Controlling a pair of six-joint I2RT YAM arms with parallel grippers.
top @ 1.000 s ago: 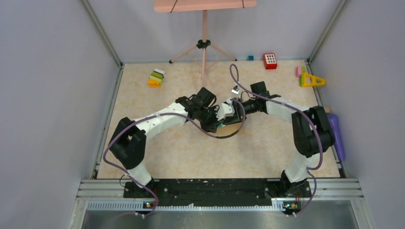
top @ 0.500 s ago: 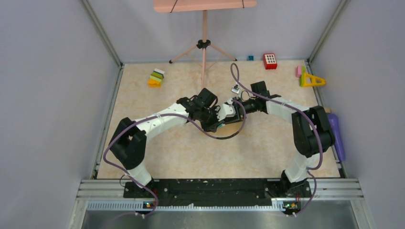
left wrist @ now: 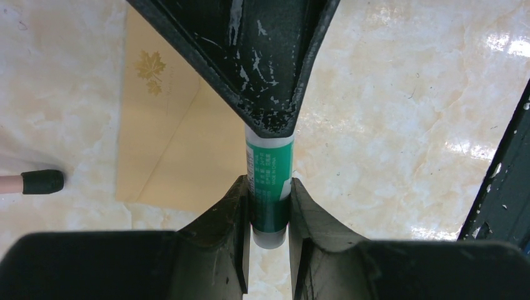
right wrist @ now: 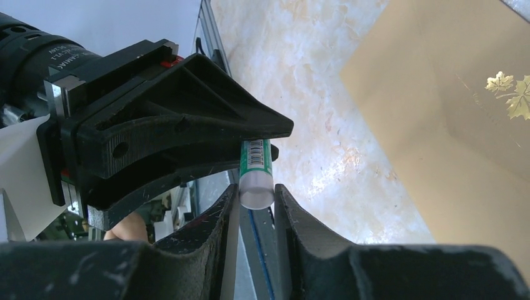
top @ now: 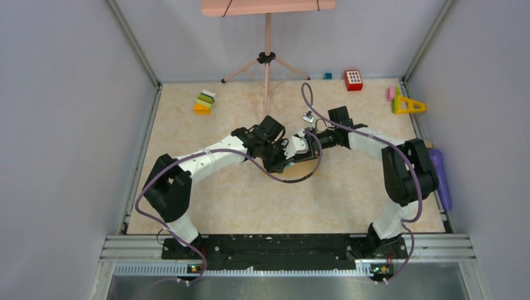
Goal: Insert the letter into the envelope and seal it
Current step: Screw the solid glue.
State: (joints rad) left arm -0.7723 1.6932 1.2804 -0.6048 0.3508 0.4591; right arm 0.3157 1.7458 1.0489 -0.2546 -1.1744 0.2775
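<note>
Left to right along the glue stick (left wrist: 270,164): my left claw (left wrist: 269,199) pinches its green barrel and my right claw (right wrist: 255,195) is pressed onto its pale end. The two face each other so that, as I judge it, one can steady the barrel while the other pulls the cap. The envelope (left wrist: 164,147) lies flat on the table (left wrist: 406,106) beneath the glue stick, within reach for gluing; the letter shows in no view, so I cannot tell whether it is inside.

Tan envelope (left wrist: 169,150), gold maple-leaf mark; green glue stick (left wrist: 270,181), white print.
</note>
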